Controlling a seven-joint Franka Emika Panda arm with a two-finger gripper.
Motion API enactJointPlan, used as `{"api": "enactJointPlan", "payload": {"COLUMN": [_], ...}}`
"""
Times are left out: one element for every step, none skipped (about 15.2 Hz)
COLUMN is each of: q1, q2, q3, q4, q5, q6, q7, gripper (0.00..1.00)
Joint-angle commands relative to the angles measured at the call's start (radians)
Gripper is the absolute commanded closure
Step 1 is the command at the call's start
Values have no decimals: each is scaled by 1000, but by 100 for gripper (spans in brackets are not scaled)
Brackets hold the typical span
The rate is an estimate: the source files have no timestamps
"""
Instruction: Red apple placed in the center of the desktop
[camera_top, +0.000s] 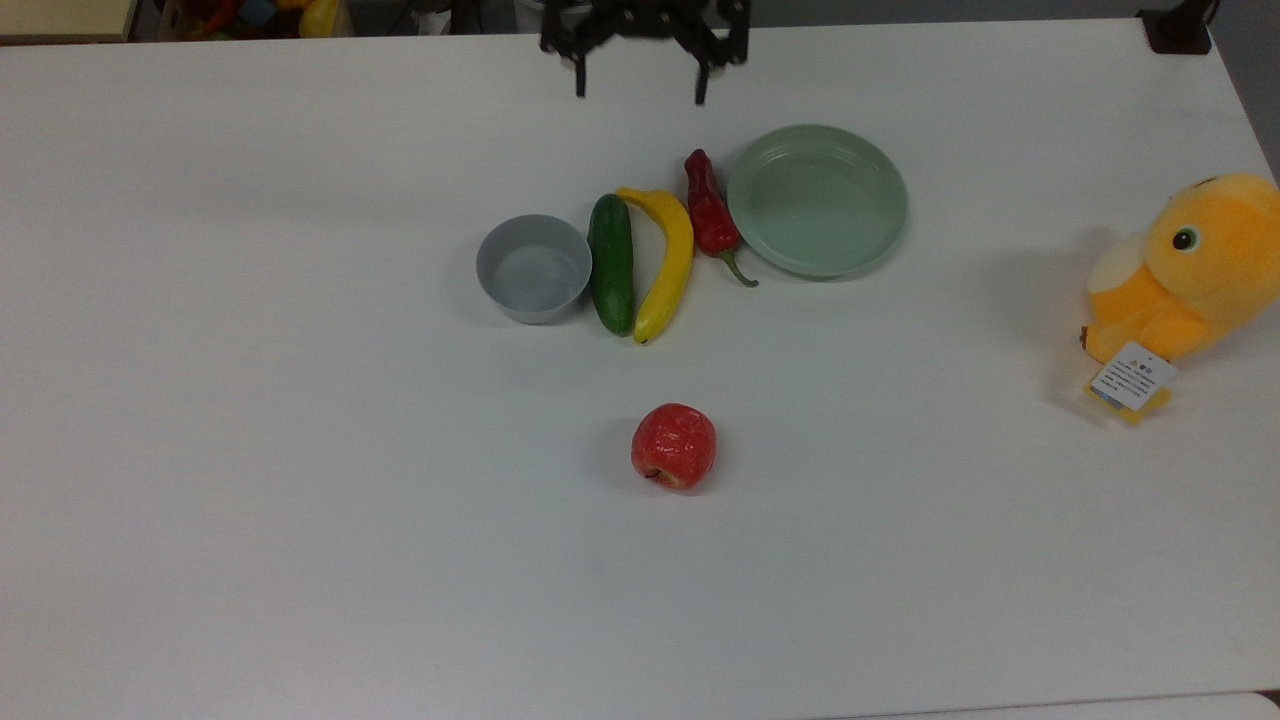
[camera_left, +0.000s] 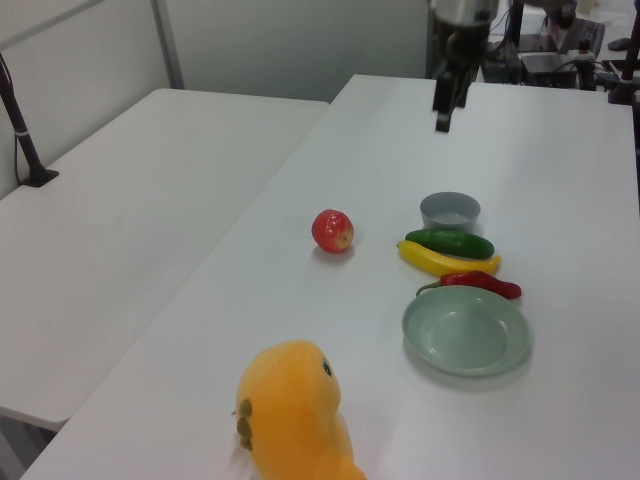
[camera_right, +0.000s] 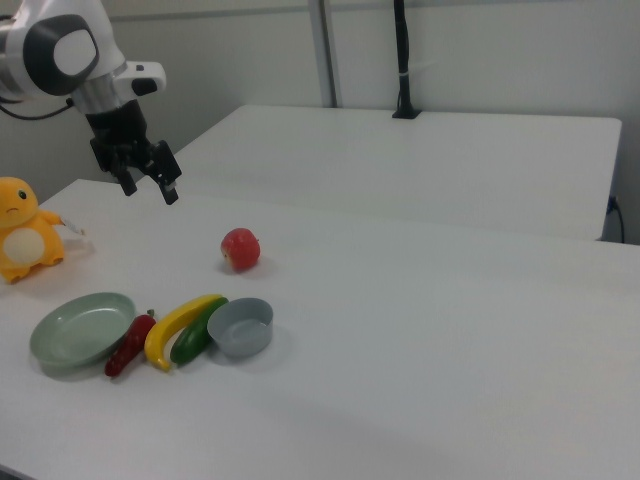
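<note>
The red apple (camera_top: 673, 446) (camera_left: 332, 230) (camera_right: 240, 248) rests alone on the white desktop (camera_top: 300, 520) (camera_left: 560, 140) (camera_right: 450, 350), near its middle in the top view. My gripper (camera_top: 640, 92) (camera_right: 150, 192) hangs open and empty at the top view's upper edge, raised well above the tabletop and far from the apple. In the left view the gripper (camera_left: 441, 112) is at the top, beyond the bowl. Nothing touches the apple.
A grey bowl (camera_top: 533, 268), a cucumber (camera_top: 611, 263), a banana (camera_top: 665, 262), a red chili (camera_top: 710, 215) and a green plate (camera_top: 818, 200) lie in a row behind the apple. A yellow plush toy (camera_top: 1190, 270) sits at the top view's right edge.
</note>
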Motion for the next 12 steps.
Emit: {"api": "enactJointPlan", "payload": {"q1": [7,3,0,0,-2,-5,-9,-11,-11,-11,-14,-22], "q2": [-37,-36,-36,-34,-32,-32,-32,-25,-22,-22,-22,-22], "q3": [-69,-71,-74,-74,-76,-85,-89,-91,-93,-93,-93,-93], "q4": [-53,-52,-52,-52,-52,-52,-50,-48,-47,-47,-45,-45], "q5": [67,70,75,78,78,78,78,78,76,76,76,76], "q6": [15,37,66,75,75,74,77,80,81,84,84,84], "q7": [-44,-54,-54,-45,-44,-55,-61,-64,-64,-64,-64,-64], "gripper": [0,0,0,0,0,0,0,0,0,0,0,0]}}
